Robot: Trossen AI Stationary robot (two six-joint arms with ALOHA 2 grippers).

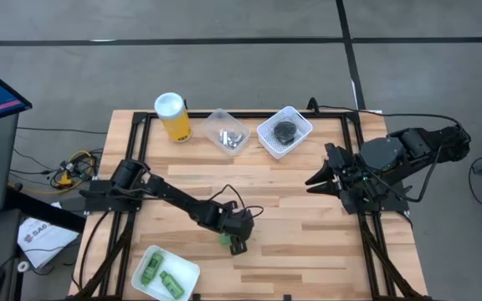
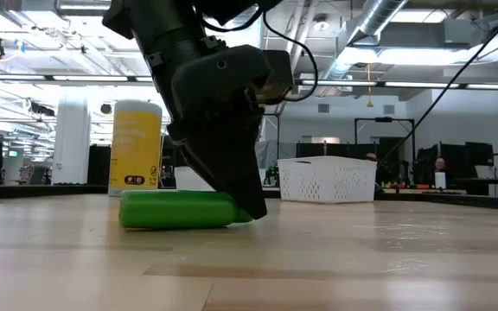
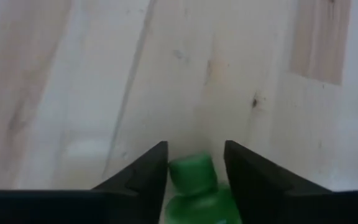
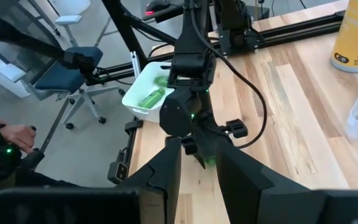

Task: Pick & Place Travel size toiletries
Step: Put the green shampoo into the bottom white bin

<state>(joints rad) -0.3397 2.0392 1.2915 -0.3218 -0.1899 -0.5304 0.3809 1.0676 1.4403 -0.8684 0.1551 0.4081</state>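
Note:
One green mini bottle [image 2: 175, 210] lies on its side on the wooden table near the middle of its near half, also seen in the high view [image 1: 223, 241]. My left gripper [image 3: 196, 177] slants down over its cap end, closing on it. Two more green bottles [image 1: 161, 274] lie in a white tray [image 1: 187, 269] at the near left corner. Dark round pieces [image 1: 284, 131] sit in a white basket [image 1: 302, 125], and silvery tubes [image 1: 233, 138] in a clear tub [image 1: 218, 121], both at the far edge. My right gripper [image 1: 318, 165] waits mostly closed at the table's right side. My left gripper is closing its two fingers on the green bottle at the cap [image 3: 191, 173]. The fingers [image 2: 242, 197] come slanting down from above, across the bottle. The cap is between the fingertips, and the bottle's body [image 2: 167, 210] lies flat on the table.
A tall yellow canister with a white lid [image 1: 172, 117] stands at the far edge, left of the clear tub. Bare wood lies between the bottle and the white tray. Black frame rails [image 1: 132, 159] run along the table's sides.

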